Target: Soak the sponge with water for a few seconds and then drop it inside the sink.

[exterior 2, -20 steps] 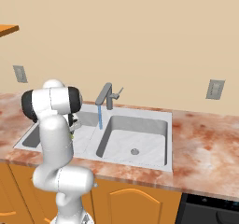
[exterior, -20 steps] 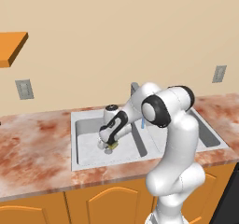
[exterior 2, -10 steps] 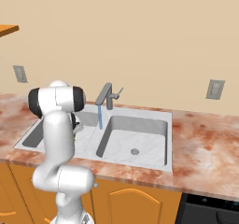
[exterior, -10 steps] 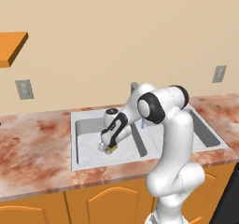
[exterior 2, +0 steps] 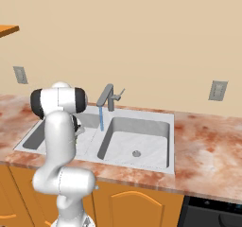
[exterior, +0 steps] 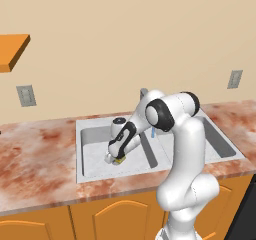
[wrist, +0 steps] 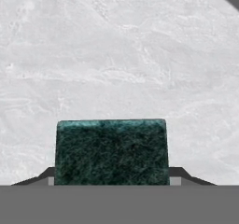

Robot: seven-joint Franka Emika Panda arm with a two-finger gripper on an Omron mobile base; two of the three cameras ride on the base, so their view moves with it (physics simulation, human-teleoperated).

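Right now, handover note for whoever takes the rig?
Gripper: shut on the sponge, low in the left basin of the sink; hand view shows the green top between the fingers.
Water: running from the faucet, landing by the divider, apart from the sponge.
Done: sponge grasped, tap on.
Left: whether it's soaked can't be told; then release it into the sink.

One sink (exterior 2: 171,141) with two basins sits in the marbled counter (exterior: 35,164), served by one faucet (exterior 2: 108,96) running one thin stream of water (exterior 2: 101,119). One sponge (exterior: 119,159) is visible in the left basin, at the single gripper (exterior: 115,158) of the one robot arm (exterior: 175,134). Two wall outlets (exterior 2: 218,90) flank the sink. One drain (exterior 2: 136,153) can be made out; a second may be hidden. Cabinet doors (exterior: 117,221) below number at least three.
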